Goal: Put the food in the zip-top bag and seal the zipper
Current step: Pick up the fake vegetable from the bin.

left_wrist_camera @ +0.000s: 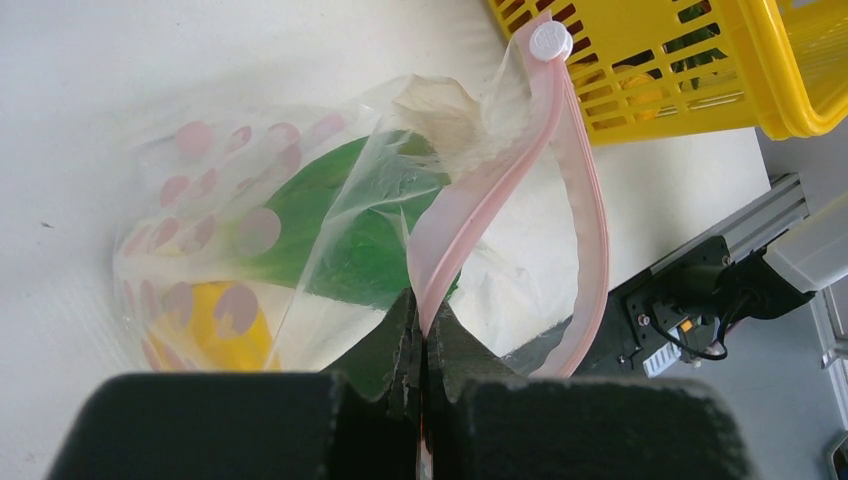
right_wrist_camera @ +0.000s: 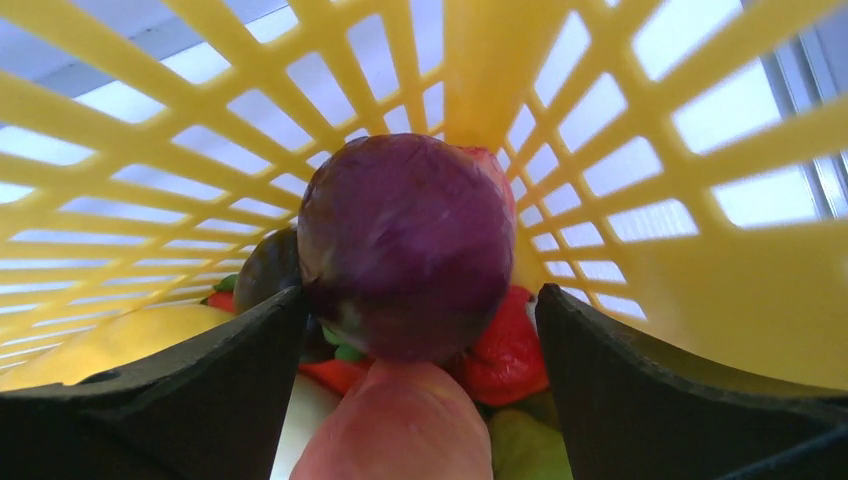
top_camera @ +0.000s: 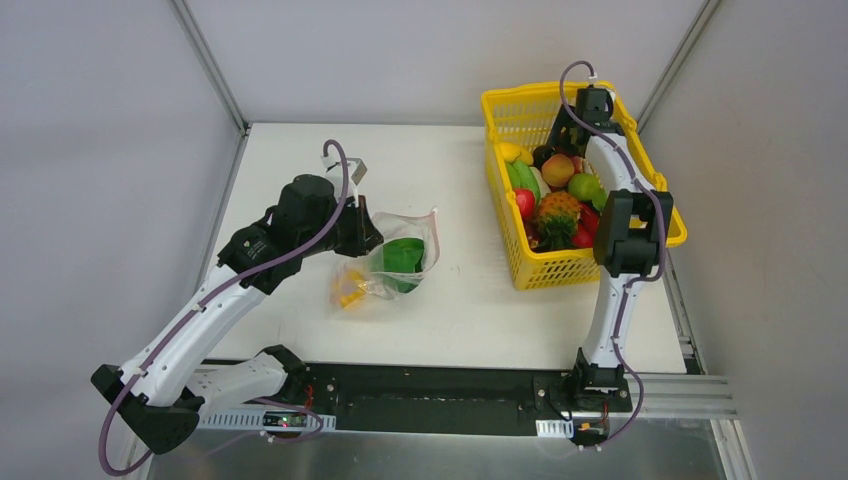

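- Top external: The zip-top bag point(top_camera: 405, 250) lies left of centre on the white worktop point(top_camera: 450, 170), with a green toy point(top_camera: 403, 256) and a yellow toy point(top_camera: 350, 291) inside it. The left gripper point(top_camera: 365, 238) meets the bag's left edge. Well apart to the right, a yellow basket point(top_camera: 500, 105) is heaped with more food, including a toy pineapple point(top_camera: 558, 215). The right arm point(top_camera: 622, 228) reaches over the basket's near rim and dips into its far end, its own wrist blocking sight of the fingers.
- Left wrist: The left gripper's black fingers point(left_wrist_camera: 385, 345) are pressed together on one side of the pink zipper point(left_wrist_camera: 470, 200). The other side bows away to the right, leaving the mouth agape. A white slider point(left_wrist_camera: 550, 41) sits at the strip's far end, close to the basket wall. Crumpled dotted film partly veils the green toy, and the yellow toy sits in the bag's lower left corner.
- Right wrist: The right gripper point(right_wrist_camera: 418, 300) is spread wide inside the basket, straddling a dark purple fruit point(right_wrist_camera: 405, 240). Whether either finger touches it is not clear from this angle. A pinkish fruit point(right_wrist_camera: 400, 430) crowds the foreground, with red pieces point(right_wrist_camera: 505, 345) and a yellow piece point(right_wrist_camera: 110, 340) packed around, and lattice walls close behind.
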